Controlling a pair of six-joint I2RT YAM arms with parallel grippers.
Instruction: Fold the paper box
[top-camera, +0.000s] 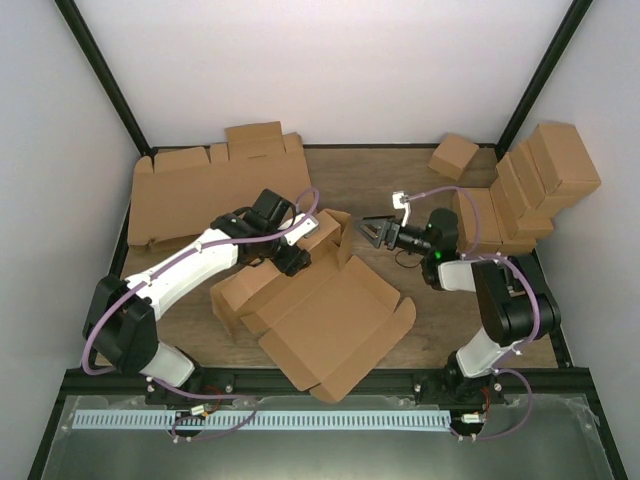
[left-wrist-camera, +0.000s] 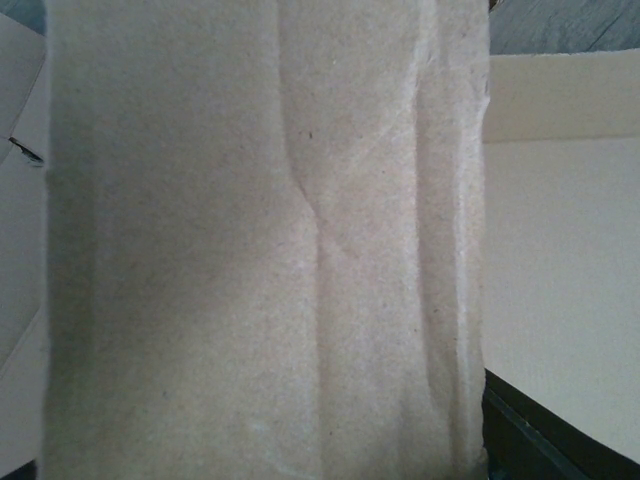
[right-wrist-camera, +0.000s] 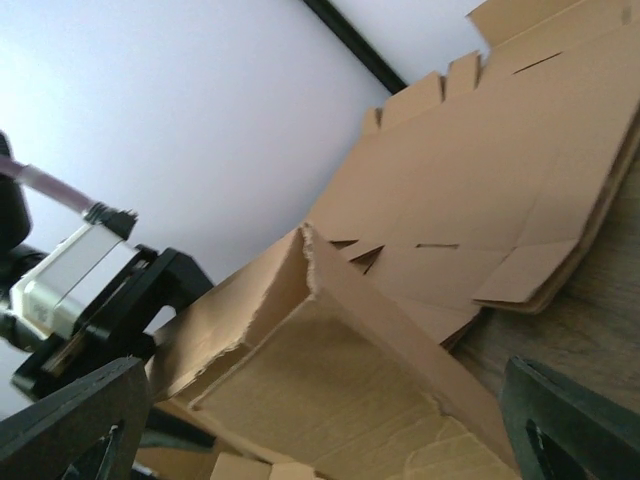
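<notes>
Flat blanks (top-camera: 200, 195) stacked far left on counter (top-camera: 390, 180). Left gripper (top-camera: 297, 262) clamps raised flap of paper box (top-camera: 330, 325), part-folded, centre near. Right gripper (top-camera: 372, 231), jaws spread wide, hovers just right of flap, apart. Small closed boxes (top-camera: 530, 185) piled far right.

**Materials and finishes.** The paper box (top-camera: 330, 320) is shown as plain brown cardboard, matt throughout. Seen close in the left wrist view, its surface is fibrous, softly creased and rippled. In the right wrist view one wall edge is ragged where the board is torn. The flat blanks (top-camera: 200, 195) and the ready-made boxes (top-camera: 530, 185) are rendered in the same dull brown board. The table (top-camera: 370, 175) is given a dark wood-grain finish, low in sheen. The left arm (top-camera: 190, 265) is clad in smooth, glossy white shells with black joints. The fingers (right-wrist-camera: 575, 420) of the right gripper (top-camera: 366, 230) appear matt black. The enclosure walls (top-camera: 330, 70) are plain, matt white.
</notes>
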